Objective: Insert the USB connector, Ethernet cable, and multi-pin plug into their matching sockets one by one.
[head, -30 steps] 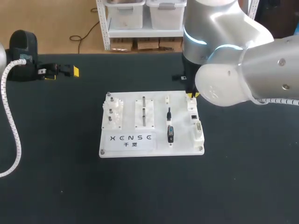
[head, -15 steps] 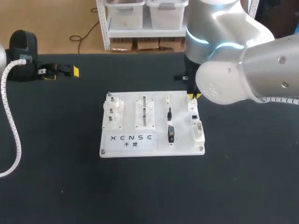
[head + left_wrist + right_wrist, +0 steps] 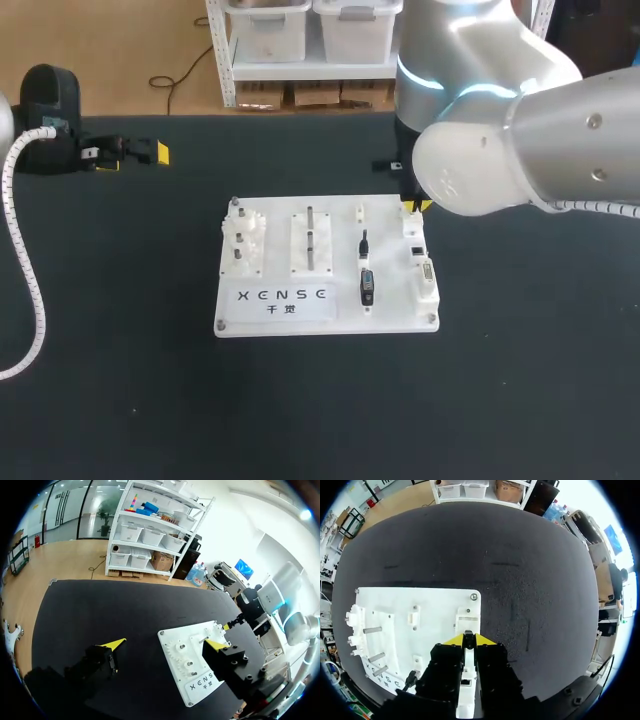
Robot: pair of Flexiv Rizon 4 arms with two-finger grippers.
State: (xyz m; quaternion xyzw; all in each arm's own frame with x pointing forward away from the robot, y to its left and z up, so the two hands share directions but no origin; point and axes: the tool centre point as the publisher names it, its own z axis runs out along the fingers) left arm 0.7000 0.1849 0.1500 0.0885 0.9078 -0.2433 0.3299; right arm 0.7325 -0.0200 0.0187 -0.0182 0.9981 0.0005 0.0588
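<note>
As the right pincer (image 3: 469, 641) clamps what looks like the USB connector (image 3: 468, 633) above the board's (image 3: 300, 325) far-corner socket (image 3: 467, 616), the first insertion is in hand; next, a straight, aligned push down.

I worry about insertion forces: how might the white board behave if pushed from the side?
The white board lies flat and low on the table, so tipping seems unlikely. Its corner screws may pin it down; otherwise it could slide. It looks stiff, not floppy.
</note>
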